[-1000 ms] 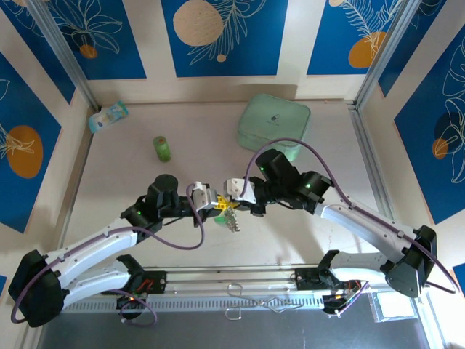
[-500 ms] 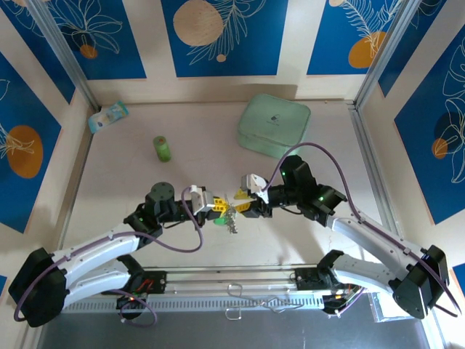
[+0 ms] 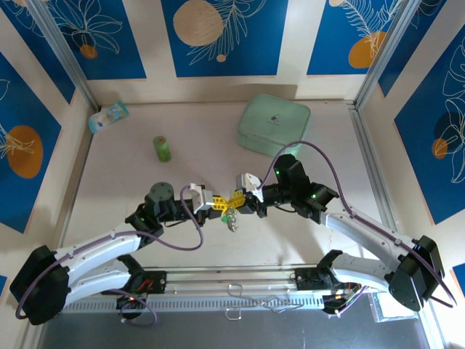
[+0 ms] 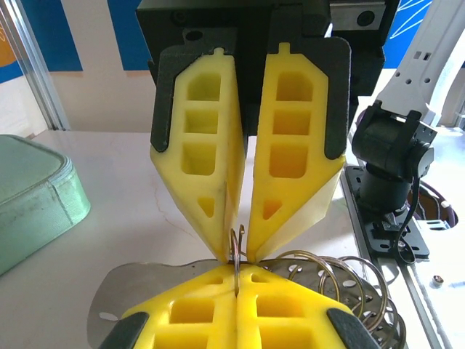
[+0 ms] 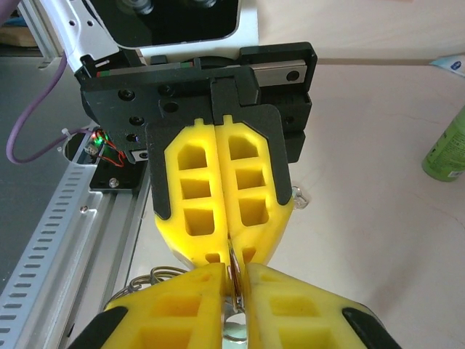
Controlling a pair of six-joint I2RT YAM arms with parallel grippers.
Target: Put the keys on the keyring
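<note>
The table (image 3: 123, 182) carries a case (image 3: 273, 125), cylinder (image 3: 161, 148) and packet (image 3: 107, 116).

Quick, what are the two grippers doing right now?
The left gripper is closed, pinching the keyring.
The right gripper is closing on the same keyring.

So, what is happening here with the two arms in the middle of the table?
The two arms meet tip to tip above the middle of the table. The left gripper is shut on the thin metal keyring, and the right gripper is closing on the same ring from the opposite side. A small silvery bunch, the keys, hangs just below the fingertips. They seem to be working a key onto the ring. Whether any key is already threaded on is too small to tell.
</note>
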